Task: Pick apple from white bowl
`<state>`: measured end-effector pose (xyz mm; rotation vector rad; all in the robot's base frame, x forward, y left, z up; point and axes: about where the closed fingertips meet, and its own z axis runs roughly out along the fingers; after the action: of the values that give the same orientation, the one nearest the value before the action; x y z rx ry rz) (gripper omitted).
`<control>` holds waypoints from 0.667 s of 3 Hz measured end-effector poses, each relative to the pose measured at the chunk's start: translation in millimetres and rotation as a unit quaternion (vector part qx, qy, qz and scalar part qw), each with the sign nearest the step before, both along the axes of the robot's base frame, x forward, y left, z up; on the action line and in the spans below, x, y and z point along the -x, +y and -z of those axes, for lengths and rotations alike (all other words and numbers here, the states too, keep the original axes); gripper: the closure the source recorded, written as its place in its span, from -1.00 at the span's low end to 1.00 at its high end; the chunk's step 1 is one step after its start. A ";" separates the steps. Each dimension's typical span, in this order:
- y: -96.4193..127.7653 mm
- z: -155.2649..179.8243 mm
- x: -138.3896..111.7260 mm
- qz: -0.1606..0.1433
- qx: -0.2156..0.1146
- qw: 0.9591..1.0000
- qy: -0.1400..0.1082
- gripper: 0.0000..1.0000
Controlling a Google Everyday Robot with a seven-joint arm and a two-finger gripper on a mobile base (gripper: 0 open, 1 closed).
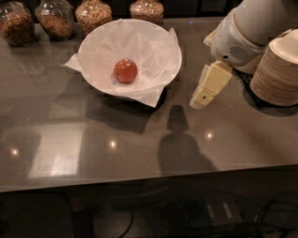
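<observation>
Nothing lifted yet: the apple [125,70] sits in the white bowl [88,44]; the tool [199,100] hovers right of the bowl, empty (how wide, I can't tell).

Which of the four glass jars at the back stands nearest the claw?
The rightmost glass jar of brownish grains, behind the large white paper-lined bowl; the other three stand further left. The cream claw hangs just right of that bowl.

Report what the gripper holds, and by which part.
Nothing is held. The gripper hangs above the counter, right of the bowl and apart from it; the apple lies inside the bowl, untouched.
</observation>
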<state>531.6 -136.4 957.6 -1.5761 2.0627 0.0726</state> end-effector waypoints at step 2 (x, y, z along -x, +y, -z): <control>86.0 6.2 -84.8 -0.017 -0.060 0.998 -0.032 -1.00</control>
<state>616.5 -50.4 951.4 -1.5211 1.9451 0.1539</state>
